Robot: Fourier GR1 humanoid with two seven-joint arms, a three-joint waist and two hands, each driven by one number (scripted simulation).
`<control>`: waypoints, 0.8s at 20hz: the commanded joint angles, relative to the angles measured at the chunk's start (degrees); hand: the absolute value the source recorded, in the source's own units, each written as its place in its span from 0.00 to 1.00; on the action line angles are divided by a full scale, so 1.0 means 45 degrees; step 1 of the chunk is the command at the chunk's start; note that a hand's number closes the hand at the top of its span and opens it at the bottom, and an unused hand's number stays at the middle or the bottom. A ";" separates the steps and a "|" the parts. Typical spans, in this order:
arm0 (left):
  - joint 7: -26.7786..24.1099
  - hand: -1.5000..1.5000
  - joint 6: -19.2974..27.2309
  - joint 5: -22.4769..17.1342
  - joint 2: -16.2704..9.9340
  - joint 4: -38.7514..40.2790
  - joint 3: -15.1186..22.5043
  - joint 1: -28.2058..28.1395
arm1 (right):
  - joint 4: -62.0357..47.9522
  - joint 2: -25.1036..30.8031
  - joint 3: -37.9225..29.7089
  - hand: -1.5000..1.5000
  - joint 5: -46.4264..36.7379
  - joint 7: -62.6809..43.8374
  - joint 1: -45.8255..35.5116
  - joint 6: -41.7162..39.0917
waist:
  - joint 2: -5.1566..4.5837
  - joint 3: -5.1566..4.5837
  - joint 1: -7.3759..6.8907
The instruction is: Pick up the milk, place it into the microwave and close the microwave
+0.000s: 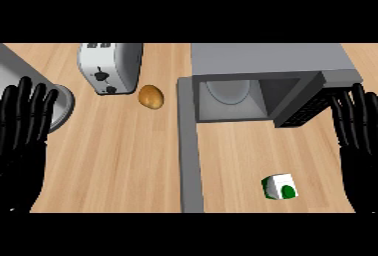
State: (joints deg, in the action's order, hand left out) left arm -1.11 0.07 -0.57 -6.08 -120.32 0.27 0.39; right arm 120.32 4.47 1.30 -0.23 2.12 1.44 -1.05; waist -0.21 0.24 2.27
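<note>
Single head view, looking steeply down on the light wooden desk (118, 150). The grey box-shaped microwave (273, 62) lies toward the upper edge, the silver toaster (109, 65) upper left. Forearms enter from the lower edge.

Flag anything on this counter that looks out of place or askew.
The milk carton sits tilted on the counter, askew to the microwave, whose door is open. A potato lies loose beside the toaster. Nothing is spilled.
</note>
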 commanded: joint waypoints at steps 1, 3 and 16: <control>0.0520 0.00 -0.0122 0.0093 -0.0024 0.0155 0.0147 0.0587 | 0.1327 -0.0629 0.0904 0.00 -0.1028 -0.0365 0.1508 0.0610 | 0.0063 -0.0054 -0.0429; 0.0220 0.00 -0.0559 -0.0572 -0.0392 0.0798 -0.0608 0.0432 | 0.1876 -0.0321 0.0554 0.00 -0.1743 -0.0495 0.1891 0.0914 | 0.0062 -0.0058 -0.0406; 0.2457 0.00 -0.2511 -0.6166 -0.0938 -0.2229 -0.3056 -0.2844 | 0.4488 -0.0990 0.3605 0.00 -0.3176 -0.0363 0.6443 0.1916 | 0.0095 -0.0056 -0.0518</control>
State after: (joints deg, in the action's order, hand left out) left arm 8.44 -9.11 -24.01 -9.87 -126.11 -10.92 -7.74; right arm 137.76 0.19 15.01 -11.04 0.81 26.51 5.68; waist 0.25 -0.01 0.14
